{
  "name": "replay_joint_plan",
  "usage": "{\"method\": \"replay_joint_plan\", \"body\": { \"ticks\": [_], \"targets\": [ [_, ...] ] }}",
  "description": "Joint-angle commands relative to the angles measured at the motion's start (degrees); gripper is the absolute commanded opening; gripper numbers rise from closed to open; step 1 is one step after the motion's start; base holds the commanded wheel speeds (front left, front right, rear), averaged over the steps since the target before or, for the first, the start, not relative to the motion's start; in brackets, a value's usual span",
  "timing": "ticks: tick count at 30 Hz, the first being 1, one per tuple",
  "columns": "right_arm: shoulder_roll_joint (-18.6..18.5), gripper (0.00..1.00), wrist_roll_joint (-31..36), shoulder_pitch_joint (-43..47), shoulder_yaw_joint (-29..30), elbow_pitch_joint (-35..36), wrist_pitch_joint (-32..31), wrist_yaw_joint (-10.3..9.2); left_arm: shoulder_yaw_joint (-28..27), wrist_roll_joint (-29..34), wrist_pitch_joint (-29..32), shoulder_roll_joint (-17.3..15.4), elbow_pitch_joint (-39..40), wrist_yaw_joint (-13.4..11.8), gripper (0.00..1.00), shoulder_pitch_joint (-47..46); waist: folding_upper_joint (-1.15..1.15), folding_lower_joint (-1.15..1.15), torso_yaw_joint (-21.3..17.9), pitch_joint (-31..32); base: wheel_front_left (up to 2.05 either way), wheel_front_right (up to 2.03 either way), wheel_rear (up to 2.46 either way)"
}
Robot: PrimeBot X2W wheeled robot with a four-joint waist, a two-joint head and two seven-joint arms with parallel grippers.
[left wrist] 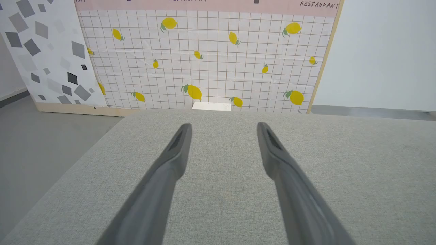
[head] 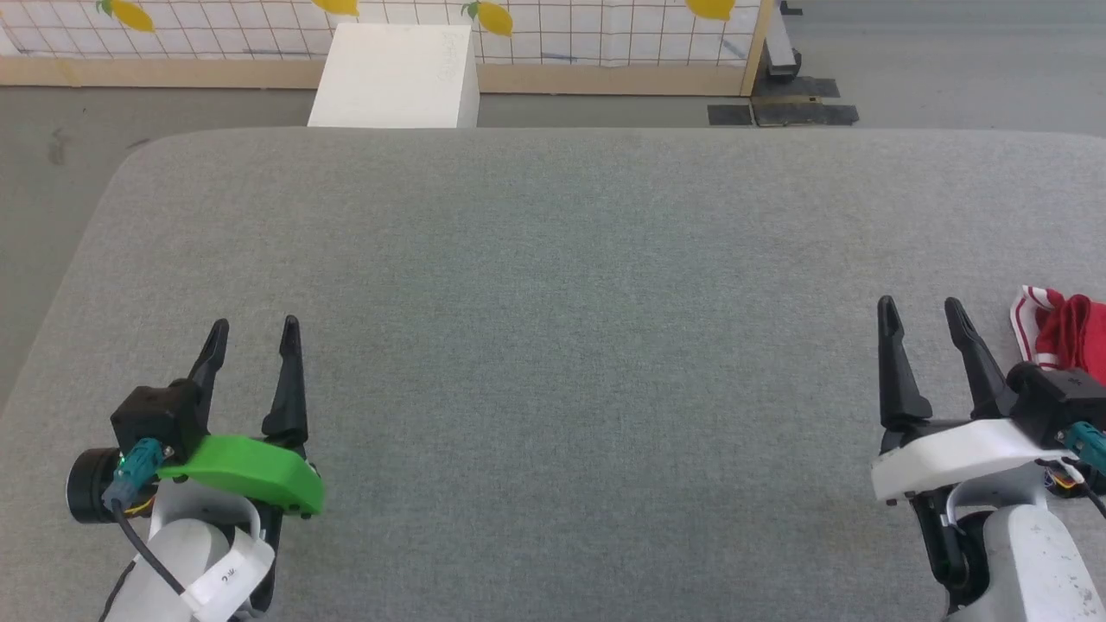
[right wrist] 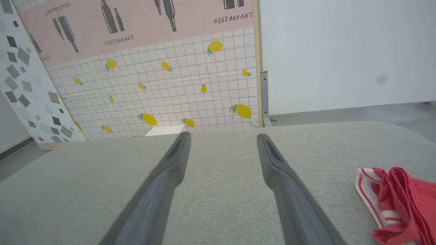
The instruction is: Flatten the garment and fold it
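Note:
The garment (head: pixel 1064 335) lies bunched at the right edge of the head view, red cloth with red-and-white striped trim, cut off by the frame. The right wrist view shows the same crumpled garment (right wrist: pixel 396 200) at the lower right. My right gripper (head: pixel 921 312) stands open just left of it, fingers apart and empty, not touching the cloth. In its own wrist view the right gripper (right wrist: pixel 223 137) spreads over bare grey fabric. My left gripper (head: pixel 254 330) is open and empty at the lower left, and the left gripper (left wrist: pixel 223 126) also hovers over bare fabric.
A wide grey fabric-covered table (head: pixel 553 285) runs under both arms, with rounded far corners. Beyond its far edge stands a white box (head: pixel 396 76) on the floor before a tiled lemon-print panel (head: pixel 553 26). Grey floor lies left of the table.

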State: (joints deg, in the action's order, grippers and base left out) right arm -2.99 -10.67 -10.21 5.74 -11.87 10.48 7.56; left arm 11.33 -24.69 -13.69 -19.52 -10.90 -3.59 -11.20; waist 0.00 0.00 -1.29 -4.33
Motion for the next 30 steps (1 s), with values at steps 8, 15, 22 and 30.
{"method": "replay_joint_plan", "body": {
  "ticks": [8, 15, 22, 30],
  "targets": [
    [0.1, 1.0, -0.1, 0.8, -0.1, 0.7, -0.9, -0.08, 0.0, -1.3, 0.4, -0.1, 0.7, 0.1, 1.0, -0.1, 0.0, 0.0, -0.1, 0.0, 0.0, 0.0, 0.0],
    [0.1, 1.0, -0.3, 0.6, -0.2, 1.0, -1.2, -0.08, -0.3, -1.9, 0.1, -0.2, 1.1, 0.1, 1.0, -0.4, 0.0, 0.0, -0.1, -0.5, 0.0, 0.0, 0.0],
    [0.1, 1.0, -0.3, 0.5, -0.3, 0.8, -1.1, -0.08, -0.3, -2.2, -0.1, -0.1, 0.8, 0.1, 1.0, -0.4, 0.0, 0.0, -0.3, -0.5, 0.0, 0.0, 0.0],
    [0.1, 1.0, -0.1, 0.3, -0.2, 0.7, -1.3, -0.08, 0.0, -2.5, -0.2, 0.0, 0.6, 0.1, 1.0, -0.6, 0.0, 0.0, -0.2, -0.7, 0.0, 0.0, 0.0]
  ]
}}
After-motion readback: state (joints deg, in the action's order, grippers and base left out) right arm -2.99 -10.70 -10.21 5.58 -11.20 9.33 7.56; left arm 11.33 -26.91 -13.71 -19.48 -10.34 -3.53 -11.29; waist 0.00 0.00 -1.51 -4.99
